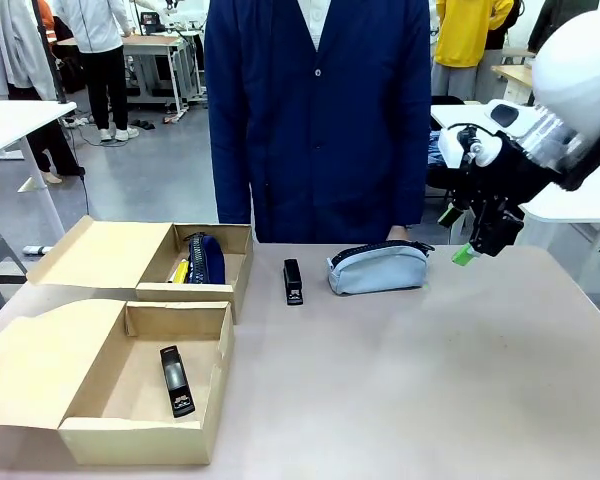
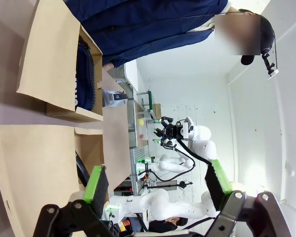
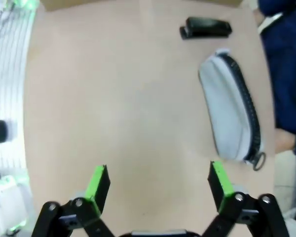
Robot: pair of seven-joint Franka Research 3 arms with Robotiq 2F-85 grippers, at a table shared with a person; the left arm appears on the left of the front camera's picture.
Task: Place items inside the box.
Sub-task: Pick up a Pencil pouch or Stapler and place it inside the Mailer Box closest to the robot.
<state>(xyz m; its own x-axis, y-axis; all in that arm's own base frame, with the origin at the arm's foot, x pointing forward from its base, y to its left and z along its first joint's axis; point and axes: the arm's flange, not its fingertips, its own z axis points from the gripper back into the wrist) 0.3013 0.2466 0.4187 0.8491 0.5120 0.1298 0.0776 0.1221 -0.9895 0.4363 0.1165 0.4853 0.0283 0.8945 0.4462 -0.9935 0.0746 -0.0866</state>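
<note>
On the table lies the grey-blue zip pouch [image 1: 377, 268] [image 3: 232, 113], with a black stapler [image 1: 293, 281] [image 3: 205, 27] to its left. My right gripper [image 1: 456, 236] [image 3: 159, 181] hangs open above the table, just right of the pouch and holding nothing. The far box [image 1: 235, 262] [image 2: 49, 64] holds the navy pouch [image 1: 206, 258] [image 2: 84, 76] and the yellow utility knife [image 1: 181, 270]. A second black stapler [image 1: 176, 380] lies in the near box [image 1: 140, 435]. My left gripper [image 2: 157, 180] is open and holds nothing, with both boxes ahead of it. The white marker is off the table, at the far left near the grey stool.
A person in a navy coat [image 1: 315, 110] stands at the far edge, one hand [image 1: 396, 233] just behind the grey-blue pouch. Both boxes have flaps spread out to the left [image 1: 80, 250]. Bare tabletop [image 1: 410, 390] stretches across the middle and right.
</note>
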